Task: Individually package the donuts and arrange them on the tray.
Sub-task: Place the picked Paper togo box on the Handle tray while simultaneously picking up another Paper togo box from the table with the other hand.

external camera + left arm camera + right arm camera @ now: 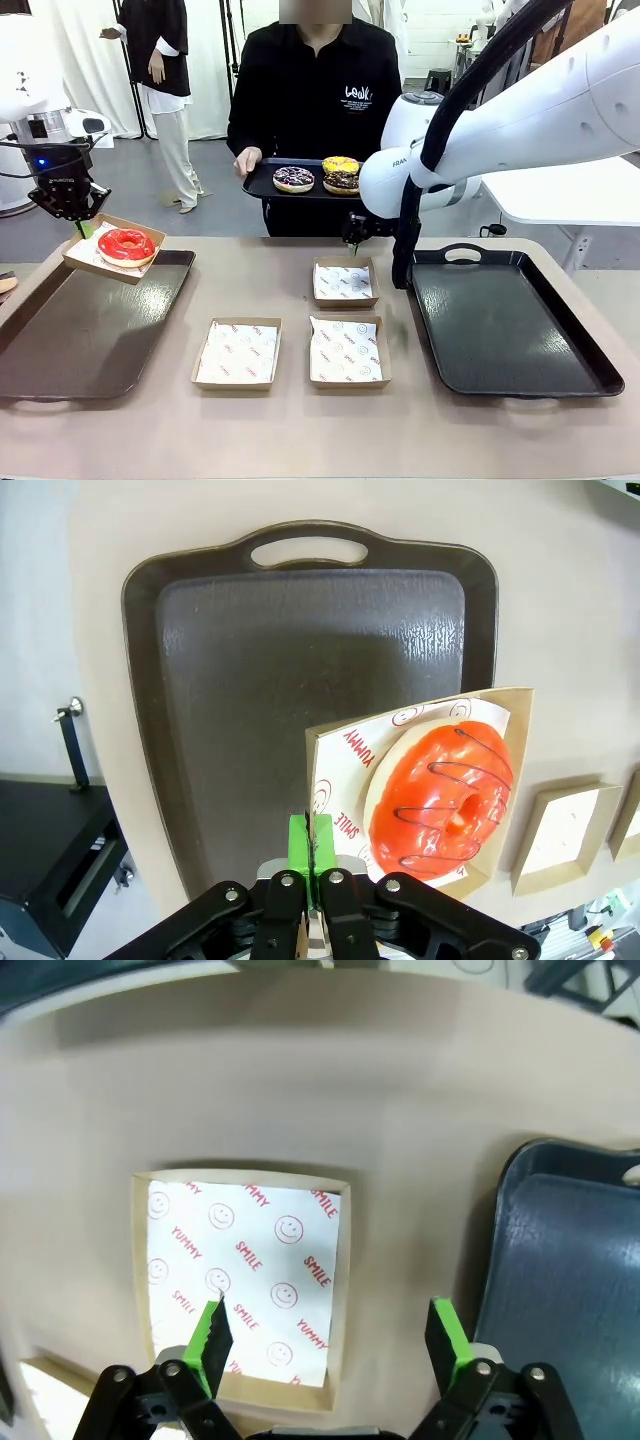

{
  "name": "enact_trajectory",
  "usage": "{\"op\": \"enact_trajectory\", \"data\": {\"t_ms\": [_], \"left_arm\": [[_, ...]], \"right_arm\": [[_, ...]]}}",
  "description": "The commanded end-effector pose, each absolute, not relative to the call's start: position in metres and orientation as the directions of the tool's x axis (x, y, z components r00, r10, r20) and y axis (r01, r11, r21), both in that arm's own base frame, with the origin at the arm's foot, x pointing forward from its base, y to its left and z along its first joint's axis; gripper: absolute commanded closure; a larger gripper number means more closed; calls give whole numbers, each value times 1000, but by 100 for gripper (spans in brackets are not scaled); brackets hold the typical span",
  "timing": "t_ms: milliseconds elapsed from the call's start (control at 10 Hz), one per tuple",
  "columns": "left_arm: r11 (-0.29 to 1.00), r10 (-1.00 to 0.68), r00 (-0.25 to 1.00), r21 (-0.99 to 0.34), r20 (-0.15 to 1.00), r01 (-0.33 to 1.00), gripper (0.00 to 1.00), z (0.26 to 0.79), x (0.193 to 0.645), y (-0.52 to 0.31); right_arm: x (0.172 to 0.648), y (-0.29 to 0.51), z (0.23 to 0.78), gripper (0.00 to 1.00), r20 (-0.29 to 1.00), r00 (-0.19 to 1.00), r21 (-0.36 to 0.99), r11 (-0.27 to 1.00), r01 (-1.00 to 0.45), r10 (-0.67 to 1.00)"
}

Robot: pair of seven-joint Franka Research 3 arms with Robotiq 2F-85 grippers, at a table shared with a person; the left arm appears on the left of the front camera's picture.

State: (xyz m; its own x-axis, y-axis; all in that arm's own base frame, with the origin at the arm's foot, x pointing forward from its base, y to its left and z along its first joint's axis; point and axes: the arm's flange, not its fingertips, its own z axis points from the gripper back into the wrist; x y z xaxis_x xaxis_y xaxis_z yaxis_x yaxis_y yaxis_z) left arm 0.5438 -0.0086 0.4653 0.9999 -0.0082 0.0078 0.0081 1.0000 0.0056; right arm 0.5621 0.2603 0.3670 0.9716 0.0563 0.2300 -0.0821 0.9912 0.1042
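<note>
**Boxed red donut hangs over the left tray, ready to be set down**

The left pincer [80,224] is closed tight on one corner of a paper box [84,256] and holds it in the air above the left tray [90,340]. The red donut [126,246] lies inside this box. The box hangs a little tilted, because only its corner is gripped.

To do this step well, I think the arm should go down slowly and level, so that the donut does not slide toward the low side. The box should rest flat on the tray before the pincer opens. A place near a tray corner seems wise, since it leaves room for more boxes.

The right pincer [328,1328] stands wide and holds nothing. It hovers over the far empty box [345,282], beside the right tray [500,330]. Two more empty boxes [238,352] lie nearer on the surface [300,430].

The front view shows the person holding a small tray [262,184] with a purple donut [293,179], a yellow donut [340,164] and a brown donut [341,181], not yet packed. The left wrist view shows instead how thin the grip is, and the bare tray under the box. The right wrist view shows the printed paper inside the far empty box.
</note>
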Motion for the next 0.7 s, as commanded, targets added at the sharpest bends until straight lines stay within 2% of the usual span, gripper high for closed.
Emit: {"op": "enact_trajectory", "data": {"t_ms": [0,600], "left_arm": [[1000,-3,1000,6,8,3,99,469,542,-9],[1000,-8,1000,6,8,8,99,465,544,-9]], "right_arm": [[562,260,369,0,234,969,102,990,-102,76],[562,258,359,0,215,975,99,993,-70,48]]}}
